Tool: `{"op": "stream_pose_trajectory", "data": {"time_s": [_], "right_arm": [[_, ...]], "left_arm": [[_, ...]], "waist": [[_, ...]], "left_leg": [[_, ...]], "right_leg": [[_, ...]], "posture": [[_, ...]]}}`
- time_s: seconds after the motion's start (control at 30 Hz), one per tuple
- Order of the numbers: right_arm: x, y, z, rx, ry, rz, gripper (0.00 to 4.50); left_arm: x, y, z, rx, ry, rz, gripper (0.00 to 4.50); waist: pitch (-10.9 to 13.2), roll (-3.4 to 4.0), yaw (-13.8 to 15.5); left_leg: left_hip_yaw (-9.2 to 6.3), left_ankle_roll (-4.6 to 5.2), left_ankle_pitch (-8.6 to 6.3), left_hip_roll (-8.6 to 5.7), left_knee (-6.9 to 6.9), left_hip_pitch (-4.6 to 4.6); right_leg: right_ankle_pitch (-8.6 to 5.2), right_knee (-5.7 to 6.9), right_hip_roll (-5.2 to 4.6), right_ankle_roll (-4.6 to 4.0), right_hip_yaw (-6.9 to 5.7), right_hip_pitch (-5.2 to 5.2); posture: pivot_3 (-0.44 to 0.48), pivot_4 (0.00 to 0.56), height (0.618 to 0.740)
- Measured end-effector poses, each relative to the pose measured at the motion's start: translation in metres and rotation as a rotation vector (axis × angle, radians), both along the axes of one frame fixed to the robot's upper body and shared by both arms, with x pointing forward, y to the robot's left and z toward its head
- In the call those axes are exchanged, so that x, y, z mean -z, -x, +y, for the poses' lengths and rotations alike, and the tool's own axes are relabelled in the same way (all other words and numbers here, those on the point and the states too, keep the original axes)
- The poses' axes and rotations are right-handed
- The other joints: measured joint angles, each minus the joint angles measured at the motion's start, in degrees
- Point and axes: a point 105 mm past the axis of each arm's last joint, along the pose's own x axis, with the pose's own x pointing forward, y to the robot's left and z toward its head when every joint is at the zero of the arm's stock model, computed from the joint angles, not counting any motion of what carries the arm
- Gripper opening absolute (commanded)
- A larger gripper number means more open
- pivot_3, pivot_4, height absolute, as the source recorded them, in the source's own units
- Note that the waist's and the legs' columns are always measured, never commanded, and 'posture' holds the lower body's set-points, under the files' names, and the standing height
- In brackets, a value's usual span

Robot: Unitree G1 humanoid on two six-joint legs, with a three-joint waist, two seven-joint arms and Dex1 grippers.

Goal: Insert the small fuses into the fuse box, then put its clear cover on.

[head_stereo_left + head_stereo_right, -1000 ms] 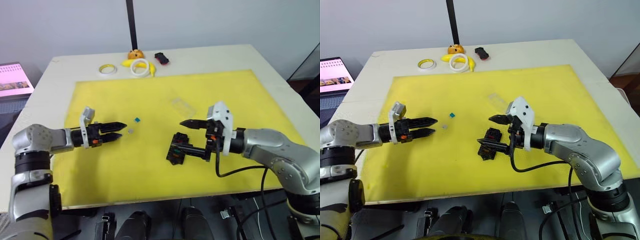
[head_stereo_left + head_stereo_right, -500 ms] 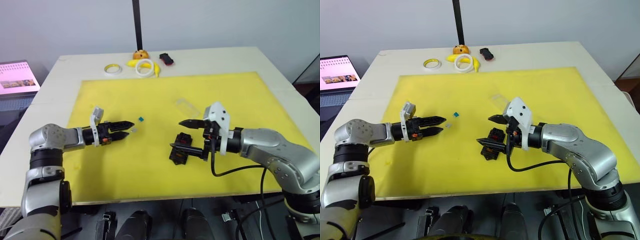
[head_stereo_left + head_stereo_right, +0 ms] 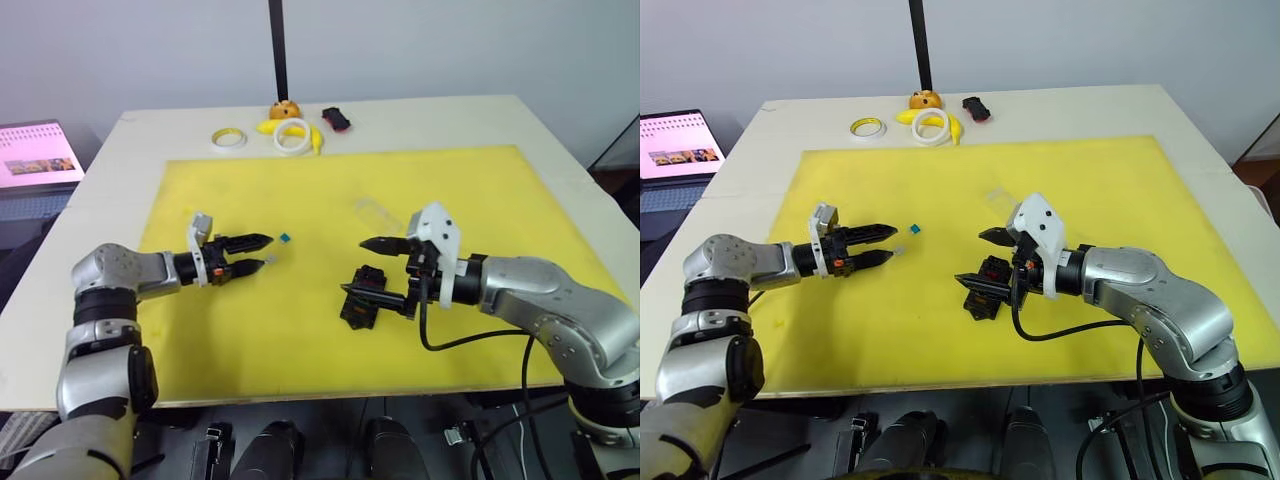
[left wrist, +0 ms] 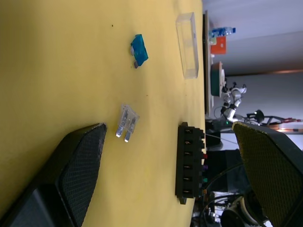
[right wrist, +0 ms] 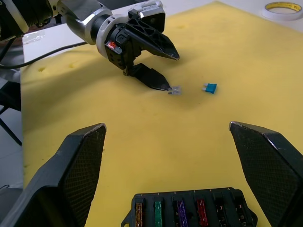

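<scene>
Fuse box [image 5: 189, 210]: seemingly four fuses [image 5: 170, 210].

We count two loose small plastic blade fuses on the yellow mat: one teal fuse [image 4: 138, 49] and one pale grey, nearly clear fuse [image 4: 127, 122]. Four more fuses sit in the one black rectangular fuse box [image 5: 189, 209]: orange, green, purple and red. There is one clear rectangular plastic cover [image 4: 188, 44]. At the far edge of the table [image 3: 440, 115] we count two tape rings, one yellowish [image 3: 228, 137] and one white [image 3: 292, 133].
</scene>
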Motion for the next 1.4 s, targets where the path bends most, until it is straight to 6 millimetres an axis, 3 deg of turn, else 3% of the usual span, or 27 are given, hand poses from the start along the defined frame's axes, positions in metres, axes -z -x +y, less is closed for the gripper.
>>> {"op": "stream_pose_trajectory", "data": {"time_s": [0.37,0.47,0.7,0.8,0.83,1.37,1.4], "right_arm": [[0.001,-0.002,-0.002,0.014,0.012,-0.009,4.41],[0.001,-0.002,-0.002,0.019,0.014,-0.011,4.50],[0.004,-0.003,-0.004,0.033,0.017,-0.004,4.50],[0.005,-0.002,-0.004,0.034,0.018,-0.001,4.50],[0.005,-0.002,-0.004,0.035,0.018,-0.002,4.50],[0.005,-0.003,-0.005,0.042,0.025,-0.006,4.50],[0.005,-0.003,-0.005,0.042,0.025,-0.007,4.50]], "left_arm": [[0.002,-0.005,-0.010,0.006,-0.015,0.004,4.50],[0.005,-0.008,-0.011,-0.011,-0.012,0.012,3.73],[0.008,-0.007,-0.013,-0.021,-0.005,0.010,3.73],[0.010,-0.007,-0.013,-0.024,-0.012,0.014,2.92],[0.012,-0.007,-0.013,-0.025,-0.016,0.018,2.40],[0.015,-0.007,-0.014,-0.027,-0.041,0.014,2.40],[0.016,-0.009,-0.014,-0.036,-0.057,0.005,1.84]], "waist": [[0.0,0.00,1.1],[0.0,0.00,1.2],[0.0,0.00,1.1],[0.0,0.00,1.1],[0.0,0.00,1.0],[0.0,0.00,1.0],[0.0,0.00,1.0]], "left_leg": [[0.00,0.00,0.00,-0.01,0.09,0.00],[-0.06,0.00,0.00,-0.02,0.15,0.00],[-0.08,0.01,0.00,-0.04,0.17,-0.01],[-0.08,0.01,0.00,-0.04,0.17,-0.01],[-0.08,0.01,0.00,-0.04,0.17,-0.01],[-0.07,0.01,-0.01,-0.03,0.15,-0.02],[-0.07,0.01,-0.01,-0.03,0.15,-0.02]], "right_leg": [[0.00,0.00,0.01,0.00,0.00,0.05],[0.00,0.00,0.01,0.00,-0.02,0.11],[0.01,0.00,0.01,0.01,-0.02,0.11],[0.01,0.00,0.01,0.01,-0.02,0.11],[0.01,0.00,0.01,0.01,-0.02,0.10],[0.01,0.00,0.02,0.01,-0.02,0.07],[0.01,0.00,0.01,0.01,-0.02,0.08]], "posture": [[0.000,0.150,0.740],[0.000,0.150,0.740],[0.000,0.150,0.740],[0.000,0.150,0.740],[0.000,0.150,0.740],[0.000,0.150,0.740],[0.000,0.150,0.740]]}}
